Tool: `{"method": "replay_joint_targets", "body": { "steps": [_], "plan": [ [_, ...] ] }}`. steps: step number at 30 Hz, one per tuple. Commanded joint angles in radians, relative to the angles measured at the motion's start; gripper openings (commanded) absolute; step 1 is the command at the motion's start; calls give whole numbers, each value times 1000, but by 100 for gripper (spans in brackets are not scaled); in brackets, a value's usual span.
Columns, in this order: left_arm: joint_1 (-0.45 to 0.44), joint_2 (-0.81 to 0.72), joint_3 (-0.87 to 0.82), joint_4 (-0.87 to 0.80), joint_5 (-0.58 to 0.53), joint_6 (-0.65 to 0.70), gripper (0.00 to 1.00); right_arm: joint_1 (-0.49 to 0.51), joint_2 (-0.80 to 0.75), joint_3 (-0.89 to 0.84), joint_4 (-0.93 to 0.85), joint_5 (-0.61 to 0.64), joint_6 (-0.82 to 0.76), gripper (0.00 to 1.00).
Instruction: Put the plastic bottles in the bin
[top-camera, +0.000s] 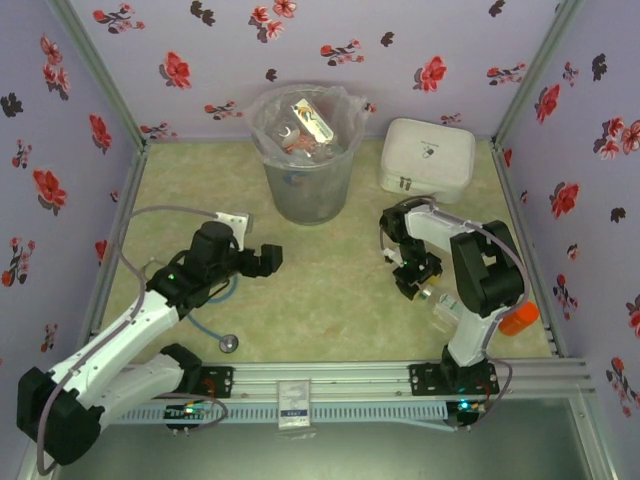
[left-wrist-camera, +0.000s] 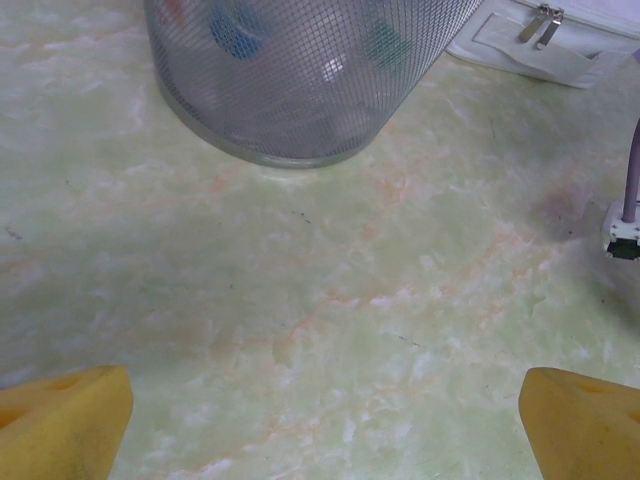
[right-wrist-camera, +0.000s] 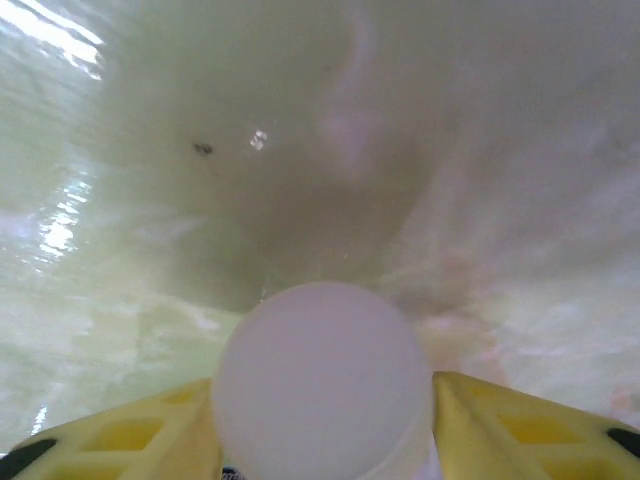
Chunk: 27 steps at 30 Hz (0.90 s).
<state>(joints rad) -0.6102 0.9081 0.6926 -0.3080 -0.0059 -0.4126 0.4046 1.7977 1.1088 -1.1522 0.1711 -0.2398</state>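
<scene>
The bin (top-camera: 305, 190) stands at the back middle, lined with a clear bag, with several plastic bottles (top-camera: 303, 128) inside. It shows as a mesh-patterned wall (left-wrist-camera: 300, 90) in the left wrist view, coloured caps visible through it. My right gripper (top-camera: 418, 277) points down at the table on the right, closing on a clear plastic bottle (top-camera: 438, 303). In the right wrist view the bottle's white cap (right-wrist-camera: 322, 375) sits between the yellow fingers (right-wrist-camera: 520, 430) of the gripper (right-wrist-camera: 325, 425). My left gripper (top-camera: 268, 258) (left-wrist-camera: 325, 425) hovers open over bare table, short of the bin.
A white zipped case (top-camera: 427, 158) (left-wrist-camera: 560, 45) lies right of the bin. A stethoscope (top-camera: 228, 342) lies by the left arm's base. An orange item (top-camera: 518, 318) sits beside the right arm near the table's right edge. Walls close the table on three sides.
</scene>
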Motion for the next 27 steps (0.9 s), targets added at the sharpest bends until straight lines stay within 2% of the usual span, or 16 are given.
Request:
{"method": "replay_joint_targets", "body": {
  "steps": [1, 8, 19, 22, 24, 27],
  "plan": [
    [14, -17, -13, -14, 8, 2, 100, -9, -59, 14, 5, 5, 7, 49],
    [16, 25, 15, -6, 16, 5, 100, -15, -194, 83, -6, 14, 35, 44],
    [40, -25, 40, 25, 81, 6, 100, -17, -481, 451, -15, -64, 175, 34],
    [56, -32, 51, 2, 80, -6, 100, -17, -536, 536, 66, -109, 203, 33],
    [58, -40, 52, -6, 72, -22, 100, -17, -570, 570, 171, -185, 221, 28],
    [58, -59, 36, -15, 62, -48, 100, -17, -581, 631, 315, -288, 272, 27]
  ]
}}
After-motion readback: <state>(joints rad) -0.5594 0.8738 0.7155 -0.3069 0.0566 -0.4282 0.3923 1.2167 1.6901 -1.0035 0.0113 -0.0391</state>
